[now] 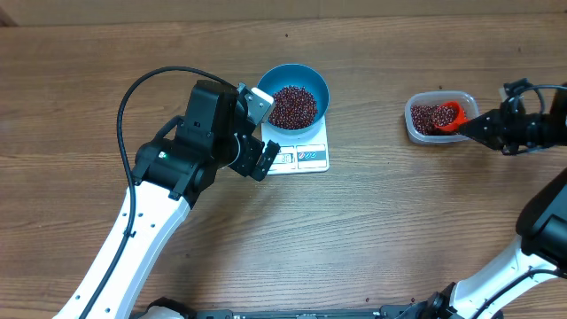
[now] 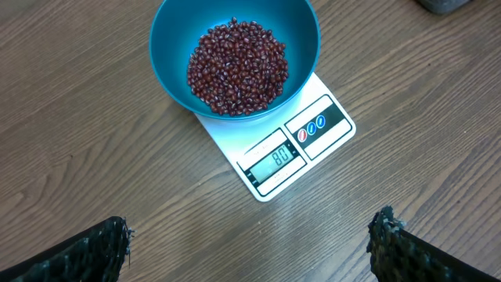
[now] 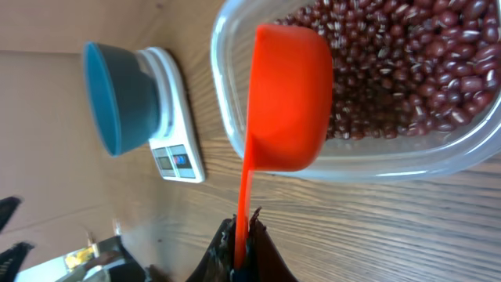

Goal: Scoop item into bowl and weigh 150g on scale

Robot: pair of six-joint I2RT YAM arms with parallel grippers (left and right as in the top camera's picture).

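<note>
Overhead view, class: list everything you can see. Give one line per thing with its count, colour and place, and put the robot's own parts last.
beans: many, dark red-brown, one heap in the bowl and more in the container
bowl: one, blue, standing on the scale
scale: one, white, middle of the table
container: one, clear plastic, right of the scale
scoop: one, red, cup over the container's beans
table: one, brown wood, under everything
left arm: one, black and white, left of the scale, jaws open and empty
right arm: one, black, right edge, jaws shut on the scoop's handle
</note>
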